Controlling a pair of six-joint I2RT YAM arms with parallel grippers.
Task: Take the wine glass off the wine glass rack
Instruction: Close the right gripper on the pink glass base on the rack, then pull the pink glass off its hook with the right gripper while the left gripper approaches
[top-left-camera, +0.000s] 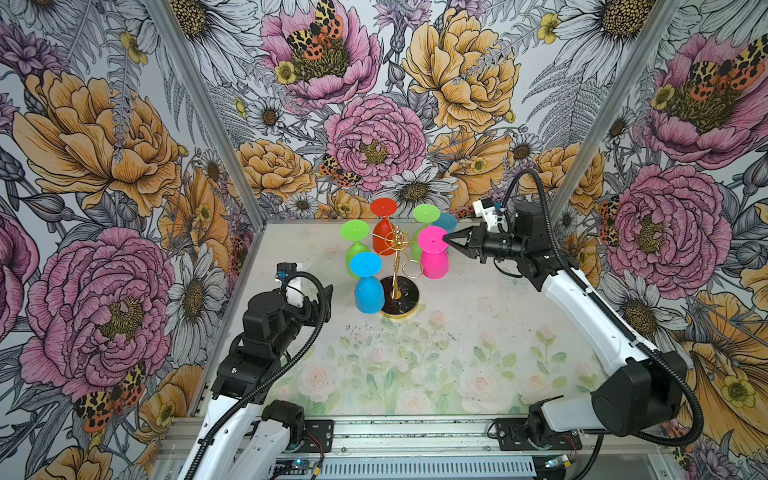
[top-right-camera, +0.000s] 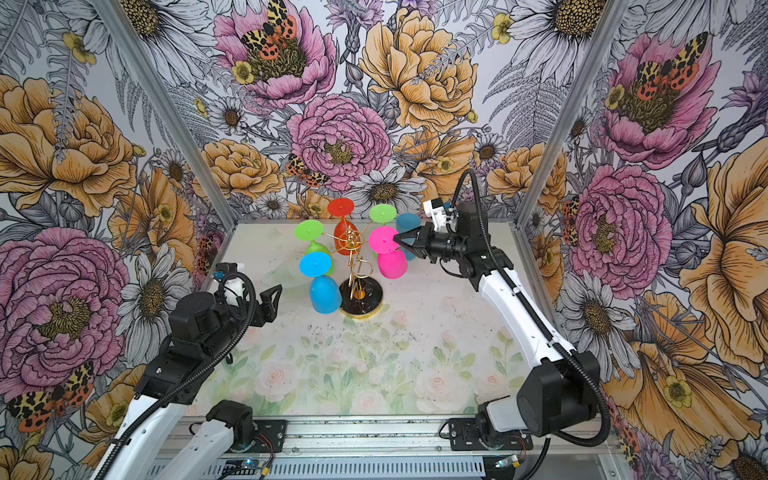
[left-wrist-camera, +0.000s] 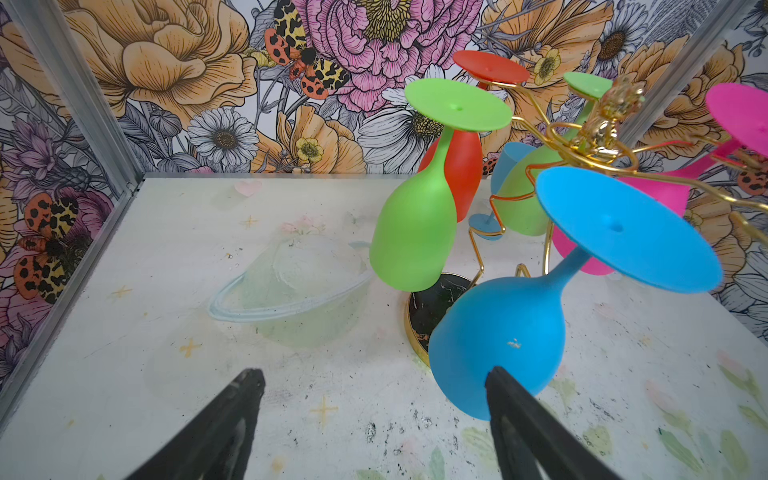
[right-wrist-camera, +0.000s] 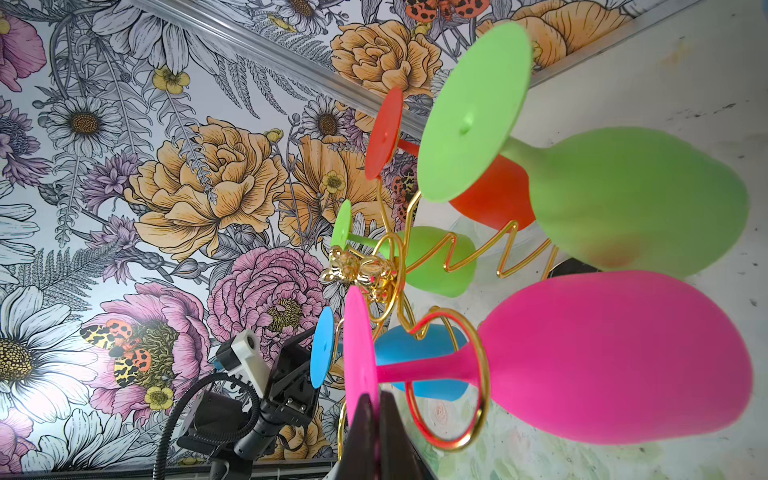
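Observation:
The wine glass rack (top-left-camera: 401, 296) (top-right-camera: 360, 297) (left-wrist-camera: 432, 299) is a gold wire stand on a round black base, at the back middle of the table. A pink wine glass (top-left-camera: 434, 259) (top-right-camera: 390, 259) (right-wrist-camera: 602, 361) hangs upside down on its right side, with the stem outside a gold loop (right-wrist-camera: 482, 361). My right gripper (top-left-camera: 445, 240) (top-right-camera: 395, 240) (right-wrist-camera: 376, 399) is shut on the rim of the pink glass's foot. My left gripper (left-wrist-camera: 374, 378) (top-right-camera: 270, 297) stands open on the left, nothing between its fingers. One fingertip (left-wrist-camera: 496, 376) shows in front of a blue glass's bowl.
Other glasses hang upside down on the rack: blue (top-left-camera: 368, 291), two green (top-left-camera: 355, 249) (top-left-camera: 426, 214), red (top-left-camera: 383, 232). A further blue glass (top-left-camera: 449, 222) stands on the table behind the rack. The floral walls close in at back and sides.

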